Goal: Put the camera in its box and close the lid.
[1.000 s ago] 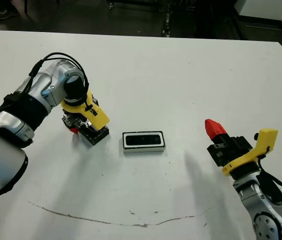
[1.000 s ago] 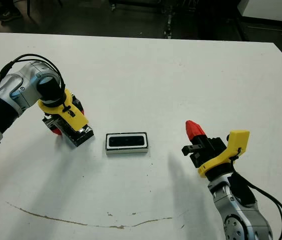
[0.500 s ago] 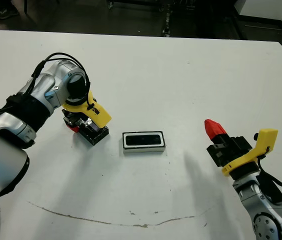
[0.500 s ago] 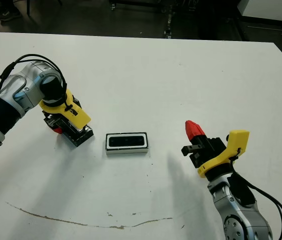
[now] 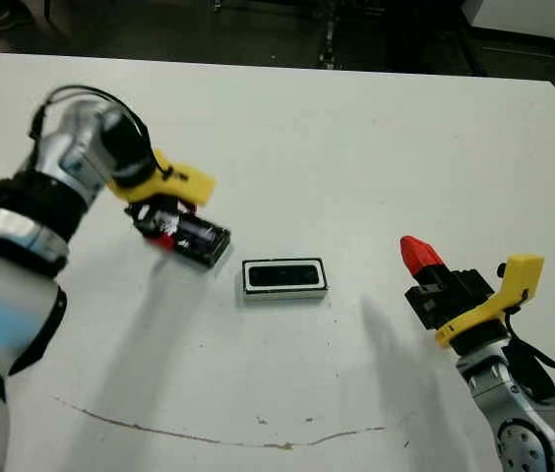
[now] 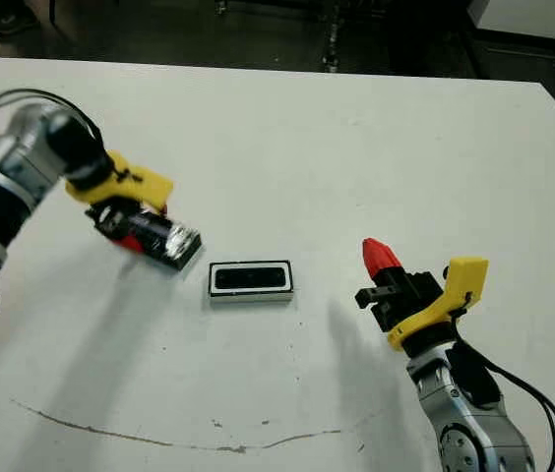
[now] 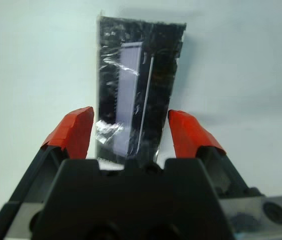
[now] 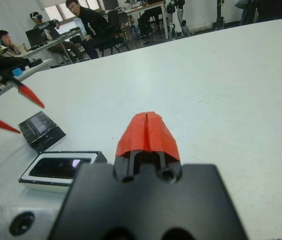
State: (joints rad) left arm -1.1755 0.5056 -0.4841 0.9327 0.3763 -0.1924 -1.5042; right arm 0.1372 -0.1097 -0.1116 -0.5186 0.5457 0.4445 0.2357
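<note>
The box (image 5: 283, 278), white-walled with a thin dark rim, lies in the middle of the table. The camera (image 8: 60, 166) rests inside it, a bluish spot at one end. The glossy black lid (image 5: 191, 237) lies flat to the box's left, angled toward it, with a pale strip on top (image 7: 128, 90). My left gripper (image 7: 131, 115) stands open at the lid's far-left end, and its red fingers (image 7: 76, 131) are wider apart than the lid. My right gripper (image 5: 417, 256) hovers to the right of the box, shut on nothing.
A thin brown curved streak (image 5: 258, 433) marks the table near its front edge. Dark floor lies past the table's far edge (image 5: 277, 65). Several people (image 8: 88, 20) sit at desks beyond the table in the right wrist view.
My left arm has swung up and back to the left. The lid has turned from under the gripper, and its right end now lies closer to the box. The right arm has not moved.
</note>
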